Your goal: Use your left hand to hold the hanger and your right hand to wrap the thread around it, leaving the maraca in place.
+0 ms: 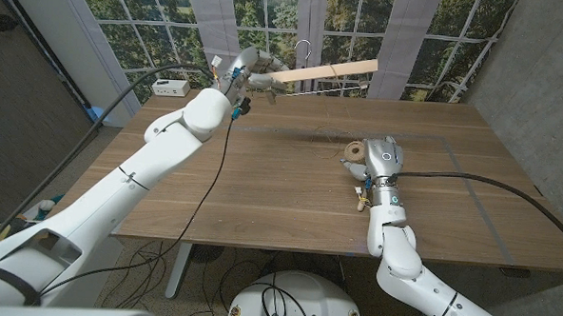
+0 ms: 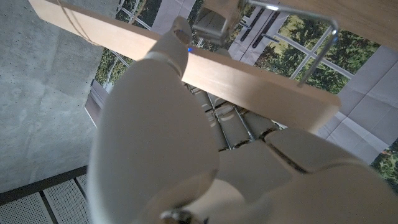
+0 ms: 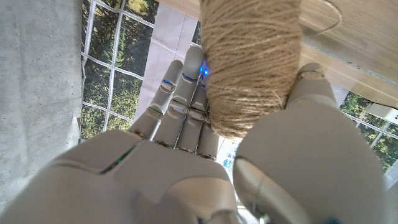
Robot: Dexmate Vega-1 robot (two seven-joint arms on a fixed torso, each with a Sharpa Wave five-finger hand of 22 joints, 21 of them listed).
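So the left hand (image 1: 239, 75) grips the wooden hanger (image 1: 325, 74) up in the air over the tabletop's (image 1: 261, 186) far edge. Right hand (image 1: 380, 160) holds the twine spool (image 1: 357, 152) up above the tabletop, toward the right side.

The head camera looks steeply down over both arms at the bench (image 1: 261, 190), windows at 12 o'clock. The left wrist camera sits close behind the left hand (image 2: 186, 155), facing the hanger (image 2: 249, 81). The right wrist camera presses against the right hand (image 3: 186, 162) and thread (image 3: 249, 62). All share the windows.
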